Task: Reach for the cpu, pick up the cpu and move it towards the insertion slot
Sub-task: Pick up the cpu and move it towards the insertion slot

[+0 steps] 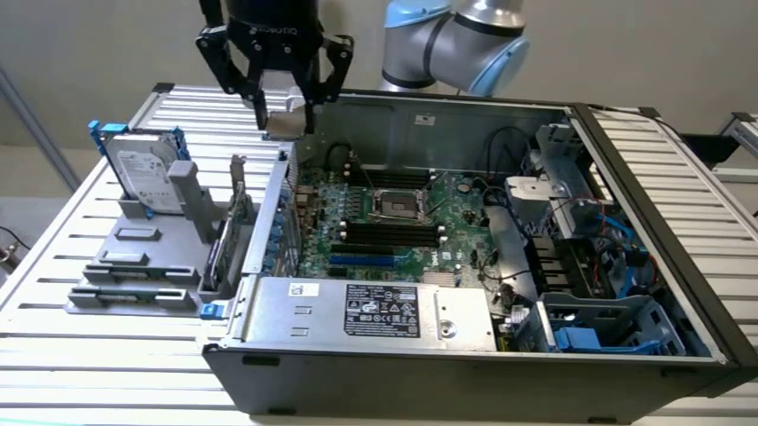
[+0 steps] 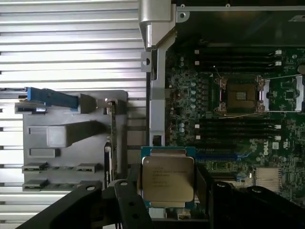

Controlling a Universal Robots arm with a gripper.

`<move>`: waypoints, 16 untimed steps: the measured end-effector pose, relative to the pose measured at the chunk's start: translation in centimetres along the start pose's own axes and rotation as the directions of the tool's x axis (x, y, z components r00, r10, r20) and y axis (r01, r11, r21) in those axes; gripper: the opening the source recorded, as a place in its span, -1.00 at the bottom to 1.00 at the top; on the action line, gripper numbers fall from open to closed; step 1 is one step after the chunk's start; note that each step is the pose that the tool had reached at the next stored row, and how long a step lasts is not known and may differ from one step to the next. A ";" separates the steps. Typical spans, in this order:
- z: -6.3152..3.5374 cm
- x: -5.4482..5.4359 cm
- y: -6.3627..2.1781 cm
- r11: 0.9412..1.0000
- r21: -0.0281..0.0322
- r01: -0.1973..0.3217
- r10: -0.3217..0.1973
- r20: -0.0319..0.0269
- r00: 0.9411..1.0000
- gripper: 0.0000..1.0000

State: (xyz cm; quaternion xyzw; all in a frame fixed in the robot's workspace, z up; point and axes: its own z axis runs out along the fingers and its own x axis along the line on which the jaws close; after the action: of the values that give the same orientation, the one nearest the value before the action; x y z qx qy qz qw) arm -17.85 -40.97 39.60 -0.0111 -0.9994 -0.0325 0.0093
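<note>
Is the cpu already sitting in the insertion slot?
No, the gripper holds the cpu, and the insertion slot lies bare.

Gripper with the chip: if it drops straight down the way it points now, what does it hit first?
Probably the grey metal side wall of the computer case, not the socket. The black gripper holds the silvery square CPU over that edge; depth is unclear.

Open PC case (image 1: pixel 474 355) on slatted desk (image 1: pixel 71 231). Grey rack (image 1: pixel 137 266) beside case, hard drive (image 1: pixel 142 173) upright in it (blue rails). Memory slots (image 1: pixel 385 235) on motherboard (image 1: pixel 450 204). Power supply (image 1: pixel 367 311) near front.
</note>
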 end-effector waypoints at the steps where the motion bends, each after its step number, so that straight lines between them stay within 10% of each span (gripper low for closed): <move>1: 0.03 -0.4 0.13 1.000 0.000 0.000 0.000 0.000 1.000 0.09; 16: 1.53 -7.2 2.86 1.000 0.000 0.000 0.000 0.000 1.000 0.09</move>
State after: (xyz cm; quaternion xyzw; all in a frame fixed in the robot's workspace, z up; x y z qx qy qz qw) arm -10.60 -38.18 38.12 -0.0111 -0.9994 -0.0324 0.0093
